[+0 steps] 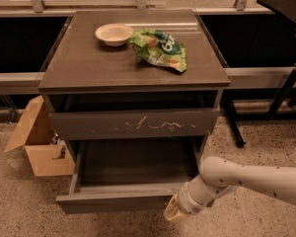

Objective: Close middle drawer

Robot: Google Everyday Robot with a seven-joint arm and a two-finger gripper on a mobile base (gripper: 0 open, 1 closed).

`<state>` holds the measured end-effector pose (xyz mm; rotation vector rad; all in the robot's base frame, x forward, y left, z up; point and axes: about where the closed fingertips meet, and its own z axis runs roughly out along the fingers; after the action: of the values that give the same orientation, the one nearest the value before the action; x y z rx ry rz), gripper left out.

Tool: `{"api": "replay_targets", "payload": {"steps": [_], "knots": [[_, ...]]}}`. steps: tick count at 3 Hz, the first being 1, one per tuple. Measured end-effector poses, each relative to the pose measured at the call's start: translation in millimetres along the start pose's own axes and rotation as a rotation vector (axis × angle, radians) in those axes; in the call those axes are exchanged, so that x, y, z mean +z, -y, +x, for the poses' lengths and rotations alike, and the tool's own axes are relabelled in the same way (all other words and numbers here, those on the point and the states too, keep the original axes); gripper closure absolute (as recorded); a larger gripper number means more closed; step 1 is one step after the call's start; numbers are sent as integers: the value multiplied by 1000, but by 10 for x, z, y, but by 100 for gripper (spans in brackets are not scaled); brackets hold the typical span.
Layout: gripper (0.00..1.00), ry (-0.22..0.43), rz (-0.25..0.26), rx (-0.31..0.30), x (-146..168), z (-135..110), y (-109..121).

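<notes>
Speckled, perhaps terrazzo, floor (19,209); cardboard box (45,158)

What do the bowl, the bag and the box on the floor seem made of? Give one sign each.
Bowl: pale and matte, perhaps paper or plastic; no shine. Bag: glossy printed plastic film, crumpled. Box: plain brown cardboard, with folded flaps. The gripper, cream and likely plastic, sits at the right end of the open middle drawer front.

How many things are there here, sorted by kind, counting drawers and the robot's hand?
Drawers: 2, scratched drawer and open middle drawer.
Bowls: 1, white bowl.
Snack bags: 1, green bag.
Cardboard boxes: 1, cardboard box.
Grippers: 1, gripper at the middle drawer's front, right end.
Total: 6.
</notes>
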<state>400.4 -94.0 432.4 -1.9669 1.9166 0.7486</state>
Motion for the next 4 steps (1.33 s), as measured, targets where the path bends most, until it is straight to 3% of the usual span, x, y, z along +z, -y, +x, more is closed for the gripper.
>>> {"api": "replay_targets", "payload": {"steps": [1,4], "knots": [[100,-29,9,6,113,57,58],[35,-74,46,39,129,306,340]]}}
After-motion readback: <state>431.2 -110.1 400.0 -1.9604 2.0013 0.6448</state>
